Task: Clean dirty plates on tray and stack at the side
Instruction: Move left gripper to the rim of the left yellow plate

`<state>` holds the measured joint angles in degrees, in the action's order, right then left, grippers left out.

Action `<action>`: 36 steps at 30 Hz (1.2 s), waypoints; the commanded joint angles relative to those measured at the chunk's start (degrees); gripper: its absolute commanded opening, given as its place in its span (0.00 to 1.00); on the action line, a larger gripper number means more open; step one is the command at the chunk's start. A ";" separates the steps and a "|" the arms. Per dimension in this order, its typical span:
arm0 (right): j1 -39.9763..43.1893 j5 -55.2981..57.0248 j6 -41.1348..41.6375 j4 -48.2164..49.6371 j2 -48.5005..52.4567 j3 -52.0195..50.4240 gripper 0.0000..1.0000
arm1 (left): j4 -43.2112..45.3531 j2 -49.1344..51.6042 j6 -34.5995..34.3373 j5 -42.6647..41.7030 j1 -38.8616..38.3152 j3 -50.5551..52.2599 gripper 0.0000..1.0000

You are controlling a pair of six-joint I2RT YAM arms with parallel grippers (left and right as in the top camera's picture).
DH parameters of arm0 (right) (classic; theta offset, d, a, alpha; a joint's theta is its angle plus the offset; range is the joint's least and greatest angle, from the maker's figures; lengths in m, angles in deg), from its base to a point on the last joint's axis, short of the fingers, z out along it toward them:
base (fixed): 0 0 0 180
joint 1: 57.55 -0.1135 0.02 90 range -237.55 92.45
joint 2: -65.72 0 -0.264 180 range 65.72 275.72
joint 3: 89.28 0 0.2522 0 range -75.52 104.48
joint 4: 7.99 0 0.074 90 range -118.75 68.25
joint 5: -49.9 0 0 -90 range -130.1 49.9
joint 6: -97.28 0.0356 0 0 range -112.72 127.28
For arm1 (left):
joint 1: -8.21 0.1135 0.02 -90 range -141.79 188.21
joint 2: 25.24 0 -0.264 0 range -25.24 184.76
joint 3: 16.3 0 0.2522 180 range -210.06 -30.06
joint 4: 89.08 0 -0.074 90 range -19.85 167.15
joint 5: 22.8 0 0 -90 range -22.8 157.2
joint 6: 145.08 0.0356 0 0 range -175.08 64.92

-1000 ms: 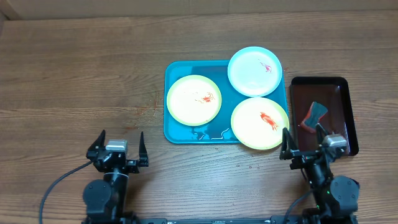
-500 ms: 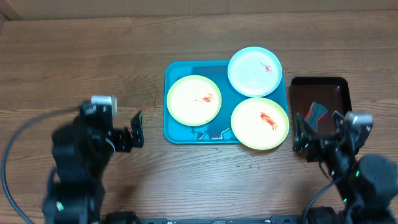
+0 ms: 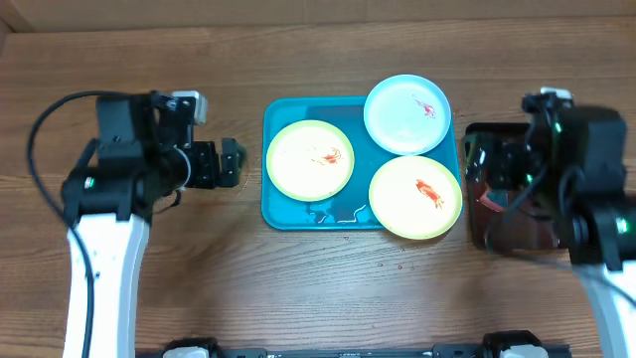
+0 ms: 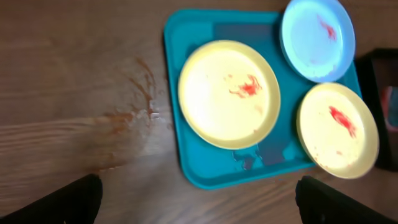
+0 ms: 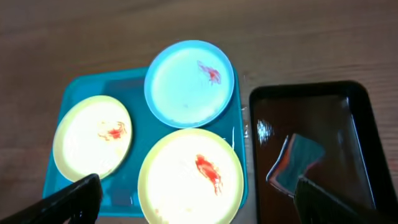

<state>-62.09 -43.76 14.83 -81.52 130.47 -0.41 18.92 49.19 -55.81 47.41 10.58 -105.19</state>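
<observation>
Trouble at the rim: smeared plates (image 3: 309,159) crowd tray (image 3: 288,211)

Three red-smeared plates lie on the turquoise tray in the middle of the wooden surface (image 3: 149,60), none yet wiped or stacked. The left gripper (image 3: 234,162) hovers just left of the tray and the right gripper (image 3: 482,167) above the dark tray (image 3: 545,131), both spread wide and empty. The sponge (image 5: 297,163) lies untouched there. The blue plate (image 3: 407,113) and the near yellow-green plate (image 3: 415,196) overhang the tray's rim, close against each other. A push on an overhanging edge would likely tip either plate or slide it onto the wood. A wet patch (image 3: 333,211) on the tray floor could let plates skate under wiping pressure, and a wide-spread finger could clip a neighbour.
</observation>
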 commanded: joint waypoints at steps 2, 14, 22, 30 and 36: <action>0.17 -1.11 -0.35 -2.05 6.21 2.86 1.00 | 0.92 6.16 -1.03 -9.64 0.13 -1.11 1.00; 11.72 0.52 12.04 -6.49 8.79 2.86 0.89 | -0.70 17.33 -37.94 18.80 -13.53 -1.11 0.82; 19.19 -0.94 10.93 -6.95 11.69 2.86 0.86 | 4.68 27.23 -46.97 21.64 -17.11 -1.14 0.64; 19.19 -0.94 10.01 -7.15 15.54 2.86 0.82 | 8.90 32.63 -49.27 18.69 -18.12 -1.22 0.46; 19.19 -0.94 8.72 -7.17 15.69 2.86 0.82 | 10.97 34.69 -49.03 19.06 -18.21 -1.18 0.40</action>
<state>-42.96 -44.37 24.78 -88.82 146.36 1.10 29.10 81.45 -103.57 66.36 -7.19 -105.22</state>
